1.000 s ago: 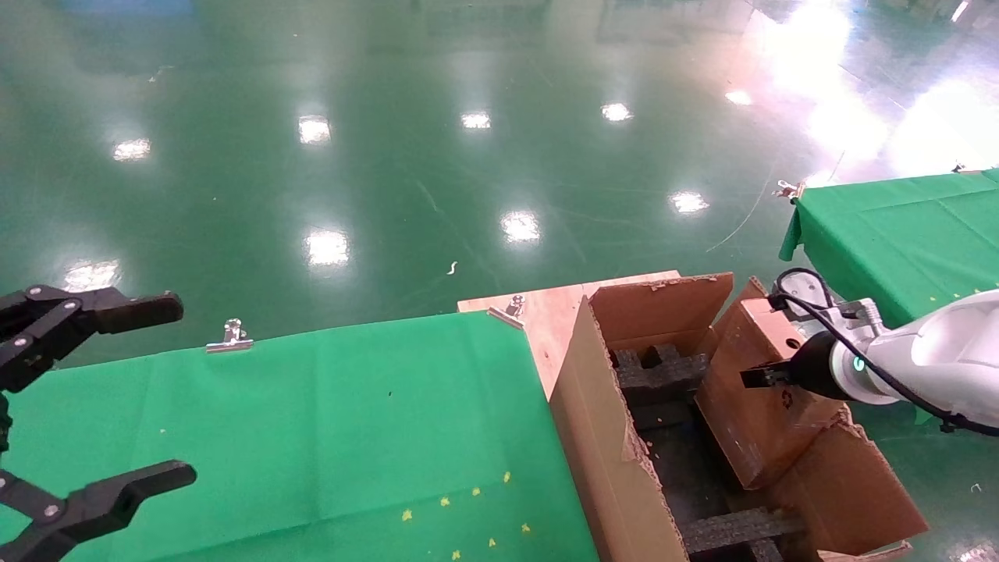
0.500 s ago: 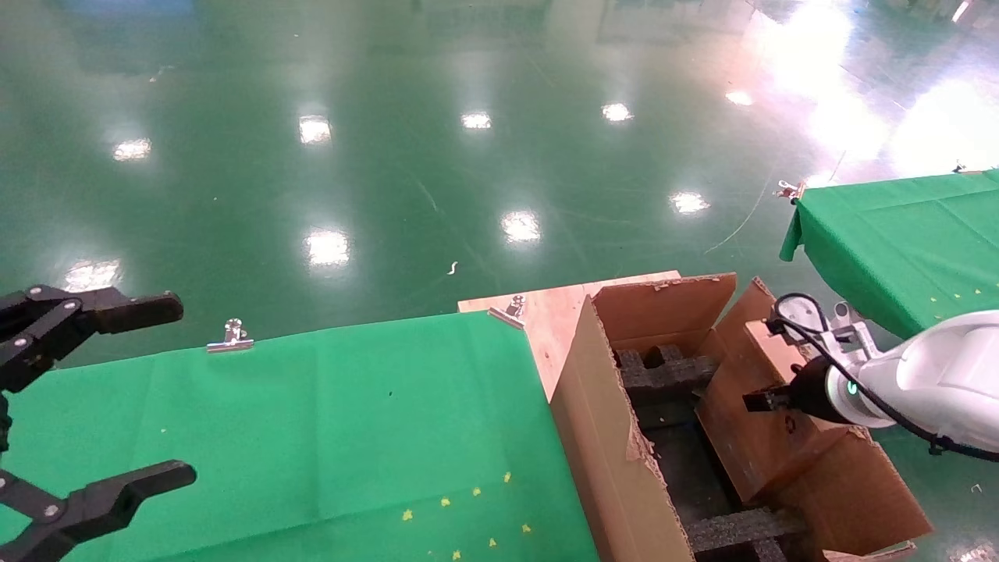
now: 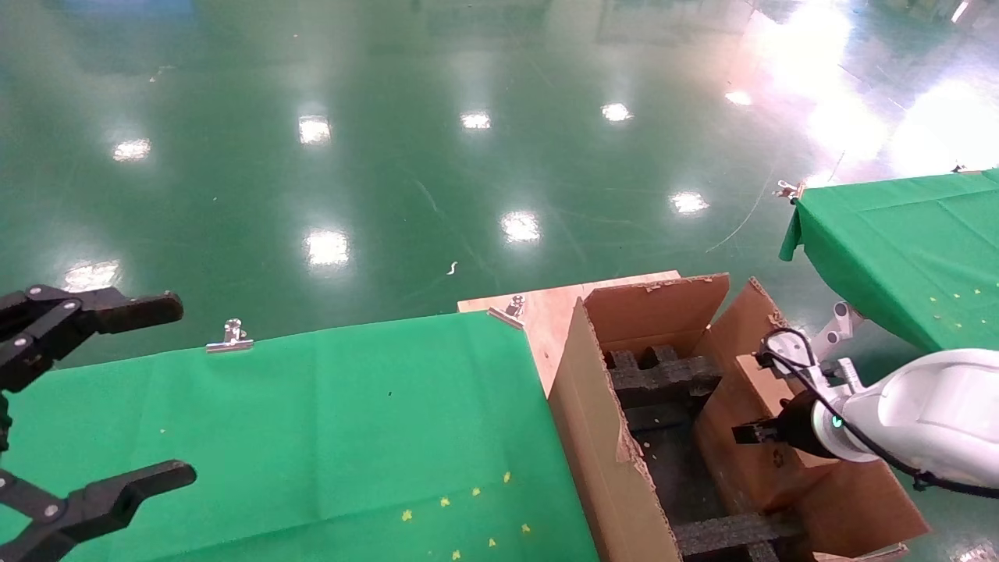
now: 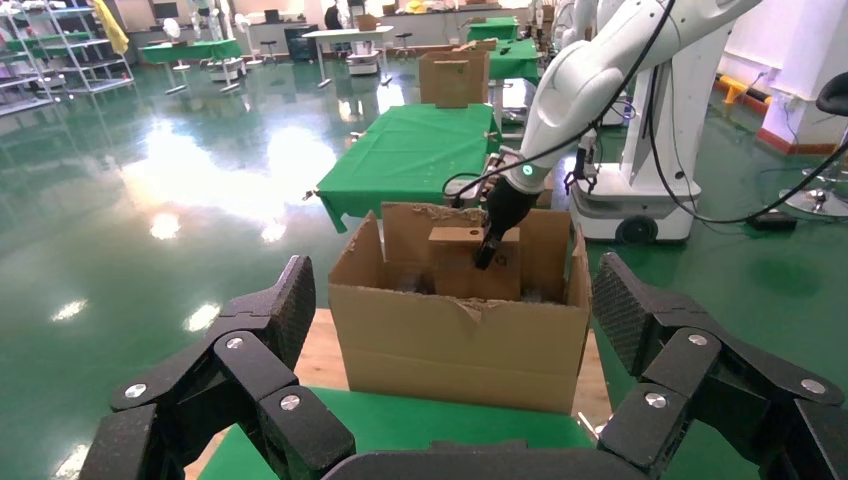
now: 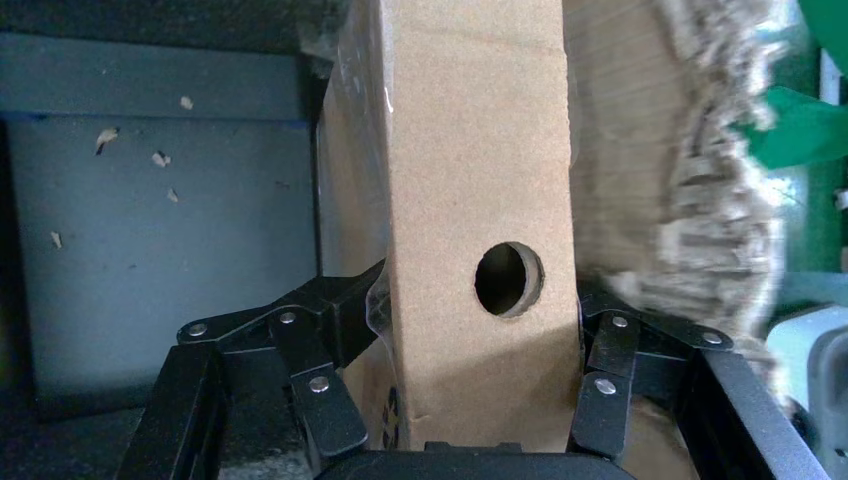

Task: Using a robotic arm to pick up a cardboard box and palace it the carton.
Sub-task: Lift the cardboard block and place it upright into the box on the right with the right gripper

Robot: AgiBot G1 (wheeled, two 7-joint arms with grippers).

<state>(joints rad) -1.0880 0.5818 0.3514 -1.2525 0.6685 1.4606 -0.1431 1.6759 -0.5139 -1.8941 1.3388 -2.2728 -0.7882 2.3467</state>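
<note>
Your right gripper (image 5: 478,400) pinches the cardboard box (image 3: 761,437) standing on edge inside the carton (image 3: 609,437), long axis along the carton's length; left gripper (image 4: 450,400) spread wide

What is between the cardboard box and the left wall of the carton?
In the head view, black foam blocks and dark carton floor lie there; the cardboard box, held by the right gripper, stands along the right side.
</note>
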